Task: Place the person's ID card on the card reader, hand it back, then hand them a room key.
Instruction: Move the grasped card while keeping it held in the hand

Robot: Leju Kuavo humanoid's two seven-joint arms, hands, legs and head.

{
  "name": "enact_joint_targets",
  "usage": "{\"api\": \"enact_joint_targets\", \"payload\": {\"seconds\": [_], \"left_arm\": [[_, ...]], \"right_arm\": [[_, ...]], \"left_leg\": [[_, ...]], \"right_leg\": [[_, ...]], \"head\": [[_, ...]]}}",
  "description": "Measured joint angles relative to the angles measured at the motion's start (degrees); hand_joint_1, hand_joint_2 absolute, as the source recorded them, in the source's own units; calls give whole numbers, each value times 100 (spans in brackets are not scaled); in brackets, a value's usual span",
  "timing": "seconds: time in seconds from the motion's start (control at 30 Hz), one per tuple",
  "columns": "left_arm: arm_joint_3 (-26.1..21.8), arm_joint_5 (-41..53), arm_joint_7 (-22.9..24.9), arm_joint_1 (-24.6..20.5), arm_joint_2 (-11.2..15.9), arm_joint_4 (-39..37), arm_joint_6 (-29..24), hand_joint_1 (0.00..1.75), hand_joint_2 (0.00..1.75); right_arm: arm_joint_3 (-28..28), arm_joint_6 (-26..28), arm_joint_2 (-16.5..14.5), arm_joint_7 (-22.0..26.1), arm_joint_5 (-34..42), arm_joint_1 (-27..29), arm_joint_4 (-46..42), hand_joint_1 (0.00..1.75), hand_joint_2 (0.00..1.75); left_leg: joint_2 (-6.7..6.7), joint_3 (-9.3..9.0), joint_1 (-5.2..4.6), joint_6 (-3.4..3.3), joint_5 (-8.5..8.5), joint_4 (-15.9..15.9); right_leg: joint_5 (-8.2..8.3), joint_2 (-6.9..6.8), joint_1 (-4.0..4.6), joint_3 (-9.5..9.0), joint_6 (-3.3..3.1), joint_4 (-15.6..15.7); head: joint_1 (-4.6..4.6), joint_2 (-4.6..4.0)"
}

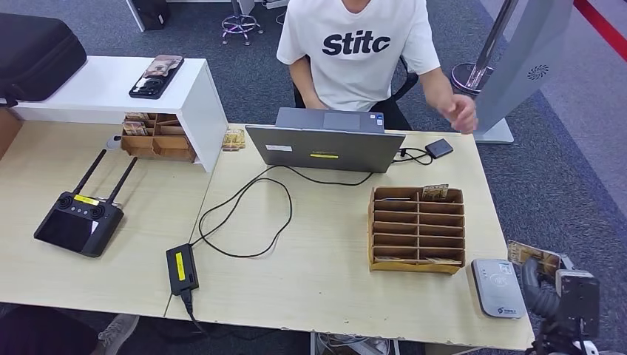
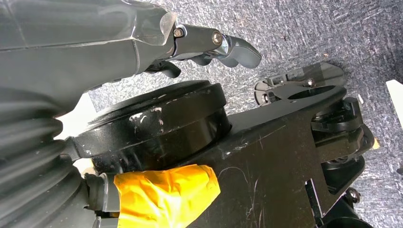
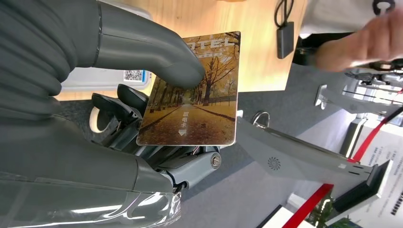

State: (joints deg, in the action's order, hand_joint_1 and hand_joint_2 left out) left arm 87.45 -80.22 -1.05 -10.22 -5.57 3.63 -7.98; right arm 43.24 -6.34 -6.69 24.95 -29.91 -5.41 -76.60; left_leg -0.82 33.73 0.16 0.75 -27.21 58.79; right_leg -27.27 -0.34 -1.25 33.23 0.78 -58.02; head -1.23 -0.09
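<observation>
Clearly our right hand [image 3: 142,118] gripped a card [image 3: 192,92], thumb pressed on its printed face and fingers behind it, beside the worktop's [image 1: 318,244] right edge near the card reader [image 1: 497,287]. It looked like a hotel key card, though the lettering was partly hidden. The person's hand [image 1: 462,115] hovered across the worktop, ahead of our right hand, the nearer one. Our left hand [image 2: 209,45] hung by the floor, fingers loosely curled, holding nothing.
</observation>
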Motion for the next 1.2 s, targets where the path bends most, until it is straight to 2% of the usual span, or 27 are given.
{"api": "enact_joint_targets", "payload": {"seconds": [0.6,1.2], "left_arm": [[2,7,-7,5,0,0,0,0,175],[2,24,5,4,-2,0,12,0,175]], "right_arm": [[-171,26,-209,-83,-196,113,782,175,175],[-189,128,-220,-62,-204,42,1136,175,175]], "left_leg": [[0,0,0,0,0,-1],[7,-29,1,-5,-3,0]], "right_leg": [[-1,0,0,0,-1,0],[0,3,1,-32,0,7]], "head": [[0,0],[1,0]]}}
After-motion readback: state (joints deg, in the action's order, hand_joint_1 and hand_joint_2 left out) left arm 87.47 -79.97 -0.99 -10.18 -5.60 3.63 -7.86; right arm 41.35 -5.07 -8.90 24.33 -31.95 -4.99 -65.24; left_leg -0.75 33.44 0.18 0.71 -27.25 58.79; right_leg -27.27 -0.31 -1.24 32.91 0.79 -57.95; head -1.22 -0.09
